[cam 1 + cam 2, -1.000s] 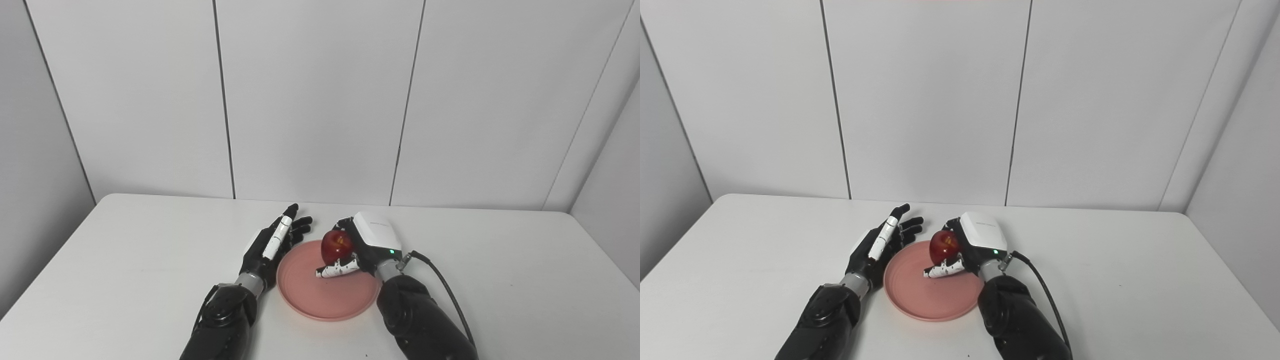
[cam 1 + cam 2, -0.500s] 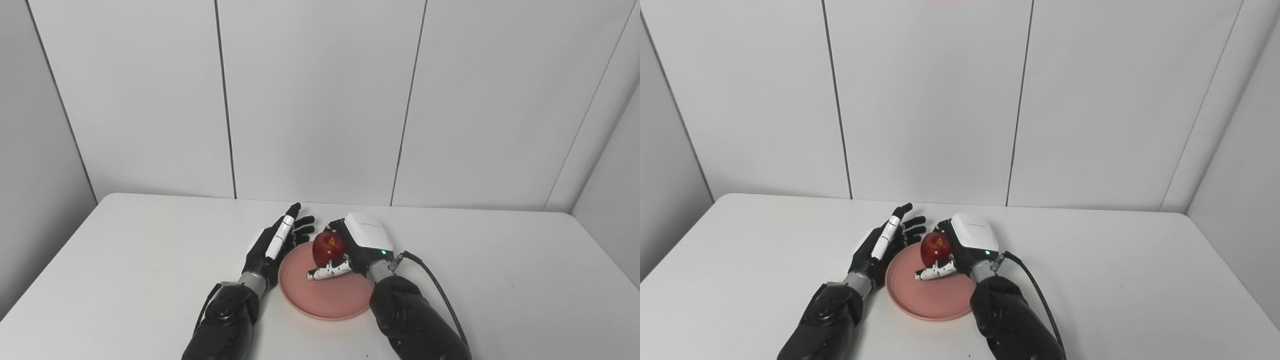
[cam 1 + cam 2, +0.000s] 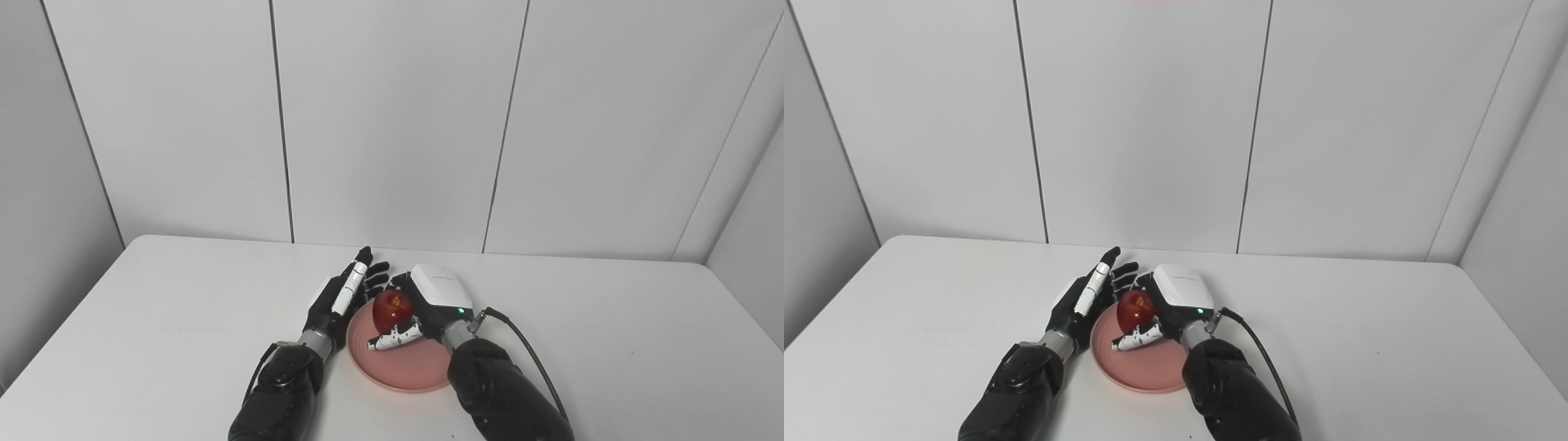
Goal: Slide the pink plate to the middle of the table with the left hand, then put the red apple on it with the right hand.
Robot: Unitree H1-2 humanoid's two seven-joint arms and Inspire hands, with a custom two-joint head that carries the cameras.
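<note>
Moved: red apple now further left over pink plate.
Right hand: clasping apple.
Left hand: fingers spread, empty, beside plate.

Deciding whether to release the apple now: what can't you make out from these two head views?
- Whether the red apple touches the pink plate: the right hand and its thumb hide its underside, both views.
- The plate's right rim: behind the right forearm.
- Whether the left hand touches the rim.
</note>
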